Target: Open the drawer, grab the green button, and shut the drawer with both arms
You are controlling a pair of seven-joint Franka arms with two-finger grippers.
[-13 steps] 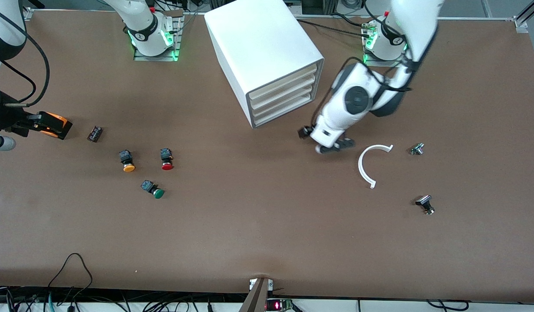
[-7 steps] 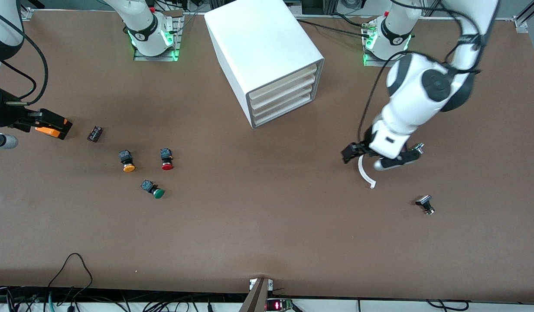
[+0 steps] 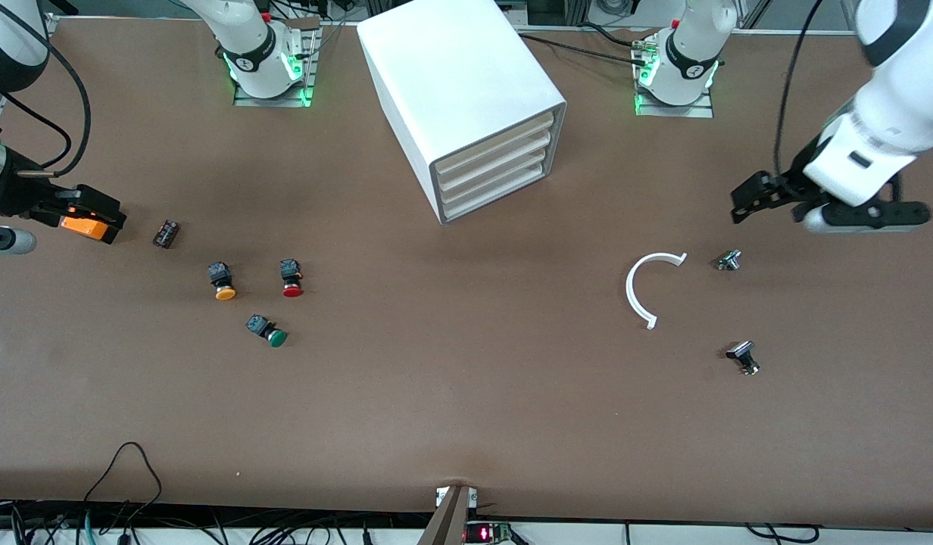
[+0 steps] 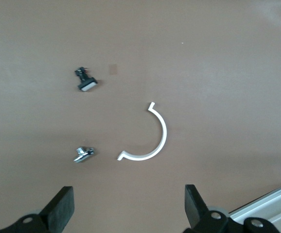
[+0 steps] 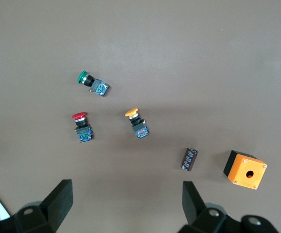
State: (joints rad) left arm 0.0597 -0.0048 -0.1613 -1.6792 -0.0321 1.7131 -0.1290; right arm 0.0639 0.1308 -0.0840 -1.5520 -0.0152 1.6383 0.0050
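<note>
The white cabinet [image 3: 451, 68] stands at the table's middle, near the bases, with all four cream drawer fronts flush and shut, the lower drawer [image 3: 494, 192] included. The green-capped button [image 3: 269, 331] lies on the table toward the right arm's end; it also shows in the right wrist view [image 5: 92, 83]. My right gripper [image 3: 88, 206] hangs open and empty high over that end of the table [image 5: 126, 204]. My left gripper [image 3: 762, 195] hangs open and empty over the left arm's end of the table [image 4: 128, 206].
An orange-capped button [image 3: 223, 281] and a red-capped button [image 3: 291, 278] lie just farther from the front camera than the green one. A small black part [image 3: 166, 233] and an orange box [image 3: 84, 227] lie beside them. A white arc [image 3: 648, 288] and two small metal parts [image 3: 728, 260] [image 3: 743, 356] lie below the left gripper.
The left arm has swung away from in front of the cabinet, across the white arc, toward its own end of the table. The right gripper has shifted slightly. The drawers stay shut.
</note>
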